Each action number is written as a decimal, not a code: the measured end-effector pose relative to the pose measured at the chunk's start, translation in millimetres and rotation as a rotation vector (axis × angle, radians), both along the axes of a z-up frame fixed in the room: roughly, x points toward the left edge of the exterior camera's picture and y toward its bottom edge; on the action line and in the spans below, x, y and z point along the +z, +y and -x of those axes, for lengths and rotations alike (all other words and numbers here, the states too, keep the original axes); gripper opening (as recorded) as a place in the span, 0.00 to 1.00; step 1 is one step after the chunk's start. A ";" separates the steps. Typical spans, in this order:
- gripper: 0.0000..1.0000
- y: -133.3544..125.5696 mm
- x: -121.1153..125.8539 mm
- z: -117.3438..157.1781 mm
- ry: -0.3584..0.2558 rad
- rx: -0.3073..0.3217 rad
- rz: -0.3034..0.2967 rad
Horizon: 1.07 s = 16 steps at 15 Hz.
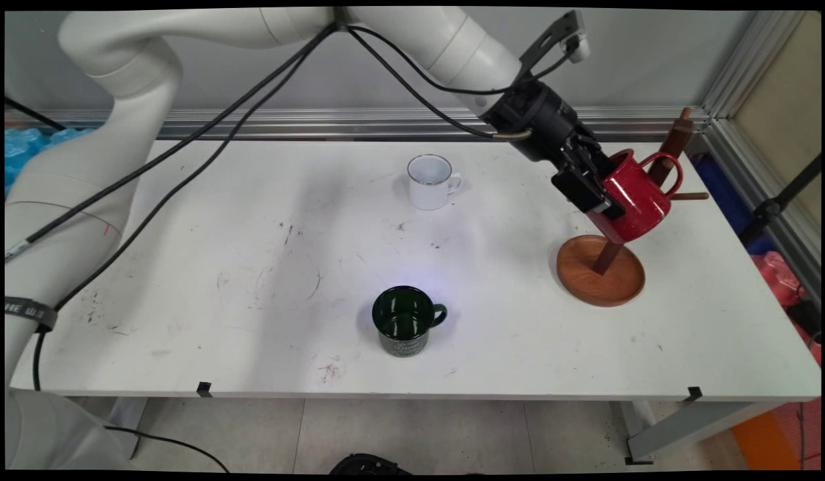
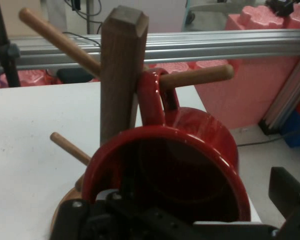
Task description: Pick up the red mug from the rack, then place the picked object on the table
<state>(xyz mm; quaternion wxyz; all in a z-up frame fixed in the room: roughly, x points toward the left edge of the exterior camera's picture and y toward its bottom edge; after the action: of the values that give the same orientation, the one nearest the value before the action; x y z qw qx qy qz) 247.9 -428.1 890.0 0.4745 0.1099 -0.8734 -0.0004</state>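
- Red mug (image 1: 636, 197): hanging tilted above the table, up against the wooden mug tree (image 1: 673, 150) at the right end. In the hand view its handle (image 2: 151, 97) is looped over a peg (image 2: 197, 76) that juts toward three o'clock from the post; mouth faces my camera.
- My gripper (image 1: 594, 194): open at the mug's rim at the side away from the handle, one finger inside the mouth and one outside the wall, as far as the main view shows. Jaws are fully open. The mug sits at about four o'clock from my wrist in the main view, directly ahead in the hand view.
- Judgement on the step in hand: the handle appears seated on the peg and the peg carries the weight. Done well, the handle should rest at the peg's root against the post, the mug hanging free; any sideways pull risks tipping the tree on its round base (image 1: 600, 270).
- Other pegs: one at ten o'clock, one low at eight o'clock, both bare.
- White mug (image 1: 432, 180): upright, well apart, far side of the table (image 1: 252, 267).
- Green mug (image 1: 405, 321): upright, near edge, well apart.
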 end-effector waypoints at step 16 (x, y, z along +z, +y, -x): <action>0.00 -4.7 -4.9 15.5 0.023 -0.051 -0.037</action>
<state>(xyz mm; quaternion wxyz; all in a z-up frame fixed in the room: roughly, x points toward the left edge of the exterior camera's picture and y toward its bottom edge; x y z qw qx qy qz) 232.4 -432.8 885.1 0.4821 0.0962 -0.8703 -0.0298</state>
